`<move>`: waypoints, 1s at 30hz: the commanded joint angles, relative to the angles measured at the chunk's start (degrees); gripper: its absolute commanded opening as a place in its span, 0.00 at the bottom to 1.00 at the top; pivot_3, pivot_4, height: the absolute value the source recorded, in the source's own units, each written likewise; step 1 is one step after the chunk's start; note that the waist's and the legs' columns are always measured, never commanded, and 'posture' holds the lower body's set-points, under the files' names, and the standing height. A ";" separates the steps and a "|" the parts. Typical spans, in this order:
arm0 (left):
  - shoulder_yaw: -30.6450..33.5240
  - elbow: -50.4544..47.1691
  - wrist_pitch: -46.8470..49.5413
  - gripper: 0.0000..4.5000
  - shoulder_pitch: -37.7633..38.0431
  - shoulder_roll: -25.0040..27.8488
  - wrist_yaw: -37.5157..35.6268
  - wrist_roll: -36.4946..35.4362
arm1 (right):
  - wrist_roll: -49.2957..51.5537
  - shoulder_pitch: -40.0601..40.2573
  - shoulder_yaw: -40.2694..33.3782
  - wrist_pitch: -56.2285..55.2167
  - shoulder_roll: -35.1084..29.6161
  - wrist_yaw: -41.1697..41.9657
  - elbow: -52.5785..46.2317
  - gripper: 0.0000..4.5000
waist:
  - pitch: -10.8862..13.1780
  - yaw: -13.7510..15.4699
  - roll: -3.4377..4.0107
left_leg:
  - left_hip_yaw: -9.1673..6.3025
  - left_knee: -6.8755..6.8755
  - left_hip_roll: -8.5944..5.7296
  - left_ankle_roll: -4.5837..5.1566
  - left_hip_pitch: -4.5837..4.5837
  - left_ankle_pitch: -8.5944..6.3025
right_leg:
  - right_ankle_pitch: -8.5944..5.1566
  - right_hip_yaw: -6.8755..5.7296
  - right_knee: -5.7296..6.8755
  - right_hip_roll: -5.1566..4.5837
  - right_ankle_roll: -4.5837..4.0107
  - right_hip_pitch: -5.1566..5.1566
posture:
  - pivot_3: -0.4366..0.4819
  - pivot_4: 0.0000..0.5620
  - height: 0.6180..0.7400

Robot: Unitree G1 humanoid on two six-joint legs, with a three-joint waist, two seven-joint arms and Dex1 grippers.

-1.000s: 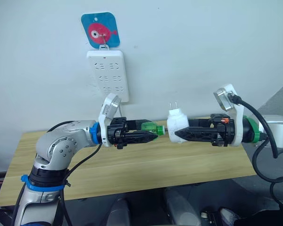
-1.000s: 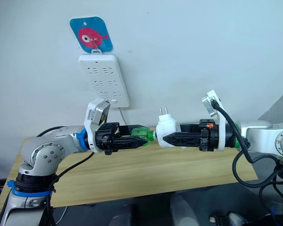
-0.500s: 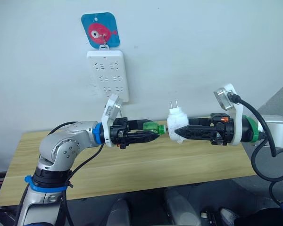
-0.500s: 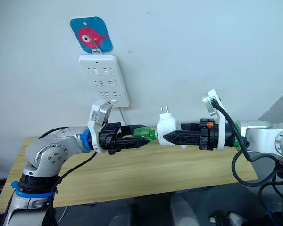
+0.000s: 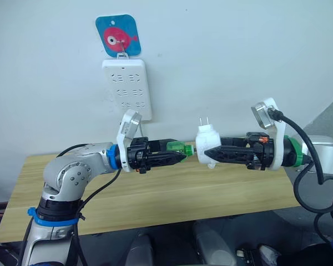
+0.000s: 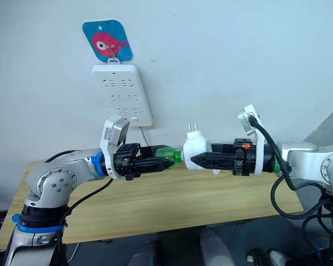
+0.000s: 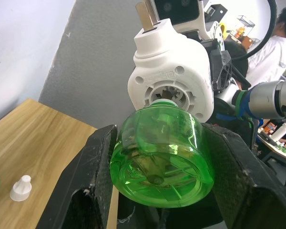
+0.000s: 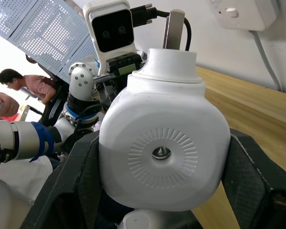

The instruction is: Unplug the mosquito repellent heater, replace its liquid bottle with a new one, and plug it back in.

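Here the mosquito repellent heater [image 5: 207, 145] sits clamped in the right pincer [image 5: 210, 153].

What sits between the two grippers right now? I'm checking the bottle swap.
In the left eye view, the green bottle held by the left gripper meets the white heater clamped by the right gripper.

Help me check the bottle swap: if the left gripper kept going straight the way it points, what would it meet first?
The mosquito repellent heater, held by the right gripper. The left gripper grips the green bottle, whose neck already sits at the heater's underside socket.
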 commanded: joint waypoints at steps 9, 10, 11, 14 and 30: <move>0.22 -3.15 -0.08 0.53 0.32 0.86 -1.41 -1.85 | 0.41 -0.80 -0.81 0.54 -0.79 1.78 -0.13 0.67 | 0.00 0.01 0.00 | 0.00 0.00 0.00 0.00 0.00 0.00 | 0.02 0.00 0.02 0.00 -0.04 0.00 | 0.29 0.24 1.00; 0.30 -3.16 0.06 0.53 0.31 0.91 -1.35 -2.04 | 0.21 -0.74 -0.93 0.76 -0.98 2.16 0.07 0.67 | 0.00 0.02 0.00 | 0.00 0.00 0.00 0.00 0.01 0.00 | 0.02 0.00 0.02 0.00 -0.04 0.00 | 0.29 0.24 1.00; 0.34 -3.16 0.17 0.53 0.29 0.92 -1.29 -2.19 | 0.12 -0.65 -0.98 0.91 -1.10 2.40 0.23 0.67 | 0.00 0.02 0.00 | 0.00 0.00 0.00 0.00 0.01 0.00 | 0.02 0.00 0.03 0.00 -0.04 0.00 | 0.29 0.24 1.00; 0.51 -3.27 0.56 0.53 0.28 0.87 -1.05 -2.76 | -0.05 -0.27 -1.03 1.11 -1.22 2.84 0.69 0.67 | 0.00 0.02 0.00 | 0.00 0.01 0.00 0.00 0.01 0.00 | 0.02 0.00 0.04 0.00 -0.03 0.00 | 0.30 0.24 1.00; -0.75 -3.63 -0.80 0.53 0.22 0.59 -0.23 -1.11 | 1.46 -1.44 -0.53 0.59 0.10 1.76 -0.35 0.67 | 0.00 0.03 0.00 | 0.00 0.02 0.00 0.00 0.02 0.00 | 0.03 0.00 0.08 0.00 -0.05 0.00 | 0.30 0.23 1.00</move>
